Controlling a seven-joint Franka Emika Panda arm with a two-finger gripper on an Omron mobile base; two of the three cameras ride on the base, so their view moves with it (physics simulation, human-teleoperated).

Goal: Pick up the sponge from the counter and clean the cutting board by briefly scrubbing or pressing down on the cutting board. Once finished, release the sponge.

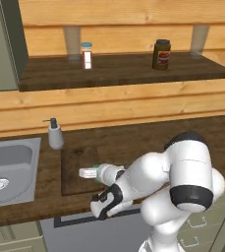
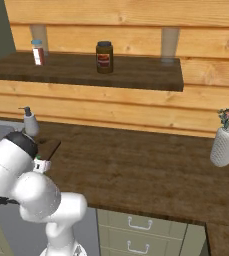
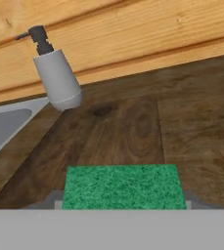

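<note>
The counter (image 1: pixel 133 138) runs under the plank wall, with the sink (image 1: pixel 8 167) set in at its left end. The cutting board (image 3: pixel 118 141) lies flat on it just right of the sink, and a grey soap dispenser (image 3: pixel 57 78) stands near the board's far corner. The pincer (image 3: pixel 122 205) is closed on the sponge (image 3: pixel 123 188), green face up, held low over the board's near part; whether it touches the wood cannot be told.

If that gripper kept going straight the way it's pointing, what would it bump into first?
Most likely the cutting board. The gripper, shut on the green sponge, points low across the board's dark surface. Further along stand the soap dispenser and the wooden wall. Depth is hard to judge.
</note>
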